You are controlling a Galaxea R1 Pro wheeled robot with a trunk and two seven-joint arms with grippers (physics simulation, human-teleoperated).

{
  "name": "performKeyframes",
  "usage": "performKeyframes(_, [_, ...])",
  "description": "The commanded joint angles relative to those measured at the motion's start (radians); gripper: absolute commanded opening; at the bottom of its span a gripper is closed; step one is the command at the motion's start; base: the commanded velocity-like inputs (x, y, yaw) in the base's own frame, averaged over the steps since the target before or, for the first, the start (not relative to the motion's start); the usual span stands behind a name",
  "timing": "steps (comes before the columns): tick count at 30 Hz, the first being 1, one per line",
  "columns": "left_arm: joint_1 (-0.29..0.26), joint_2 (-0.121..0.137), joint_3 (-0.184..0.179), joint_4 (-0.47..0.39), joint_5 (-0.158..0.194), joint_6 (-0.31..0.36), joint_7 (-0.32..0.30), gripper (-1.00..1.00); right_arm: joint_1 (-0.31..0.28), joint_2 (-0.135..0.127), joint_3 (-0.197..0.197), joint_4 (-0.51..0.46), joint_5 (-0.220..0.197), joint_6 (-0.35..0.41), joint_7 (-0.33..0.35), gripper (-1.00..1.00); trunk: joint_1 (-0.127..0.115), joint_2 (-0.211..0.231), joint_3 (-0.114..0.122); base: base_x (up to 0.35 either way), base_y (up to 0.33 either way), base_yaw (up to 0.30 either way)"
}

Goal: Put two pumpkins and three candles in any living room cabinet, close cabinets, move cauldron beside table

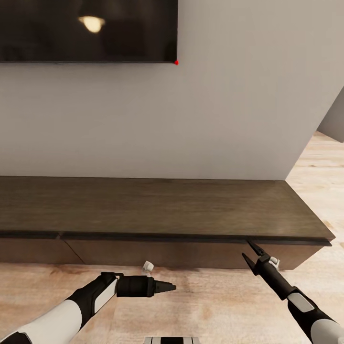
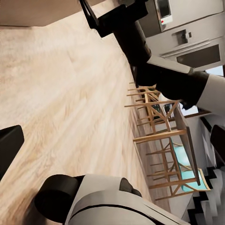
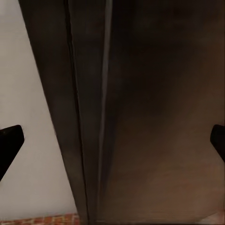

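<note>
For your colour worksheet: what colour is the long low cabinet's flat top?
Dark brown wood, clearest in the head view.

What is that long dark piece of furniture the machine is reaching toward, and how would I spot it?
Find the black screen on the pale wall; right beneath it a long, low, dark brown wood cabinet runs along the wall above the light plank floor. Its flat top and handleless fronts set it apart, and the open right tool points at its front edge.

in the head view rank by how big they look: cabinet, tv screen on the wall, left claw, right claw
1. cabinet, widest thing across the picture
2. tv screen, cropped by the picture's edge
3. left claw and right claw: both small and much alike, seen at different angles, so no ranking
</note>
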State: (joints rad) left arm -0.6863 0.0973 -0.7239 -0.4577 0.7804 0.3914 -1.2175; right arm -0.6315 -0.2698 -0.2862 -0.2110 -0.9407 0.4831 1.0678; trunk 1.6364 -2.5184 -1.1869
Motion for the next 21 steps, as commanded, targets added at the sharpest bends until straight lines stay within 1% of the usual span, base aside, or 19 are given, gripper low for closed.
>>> performKeyframes(1, [-0.001, 0.001, -0.006, -0.001, 0.01, 0.01, -0.001, 1.0, 0.0, 0.0, 0.008, -0.004, -0.007, 0.008, 0.006, 1.0, 0.0, 0.0, -0.001, 0.0, 0.0, 0.0])
performKeyframes(4, [-0.001, 0.002, -0.006, -0.001, 0.01, 0.01, -0.001, 1.0, 0.0, 0.0, 0.025, -0.017, -0.007, 0.009, 0.017, 1.0, 0.0, 0.0, -0.001, 0.0, 0.0, 0.0])
performKeyframes(7, [-0.001, 0.001, -0.006, -0.001, 0.01, 0.01, -0.001, 1.0, 0.0, 0.0, 0.03, -0.022, -0.007, 0.009, 0.022, 1.0, 0.0, 0.0, -0.001, 0.0, 0.0, 0.0])
performKeyframes(10, [-0.001, 0.002, -0.006, -0.001, 0.01, 0.01, 0.0, 1.0, 0.0, 0.0, 0.032, -0.023, -0.007, 0.009, 0.023, 1.0, 0.0, 0.0, -0.001, 0.0, 0.0, 0.0])
performKeyframes(15, [-0.001, 0.001, -0.006, -0.001, 0.01, 0.01, 0.0, 1.0, 0.0, 0.0, 0.033, -0.025, -0.007, 0.009, 0.024, 1.0, 0.002, -0.001, -0.02, 0.0, 0.0, 0.0])
performKeyframes(21, [-0.001, 0.001, -0.006, -0.001, 0.01, 0.01, -0.001, 1.0, 0.0, 0.0, 0.033, -0.025, -0.007, 0.008, 0.025, 1.0, 0.002, -0.001, -0.02, 0.0, 0.0, 0.0])
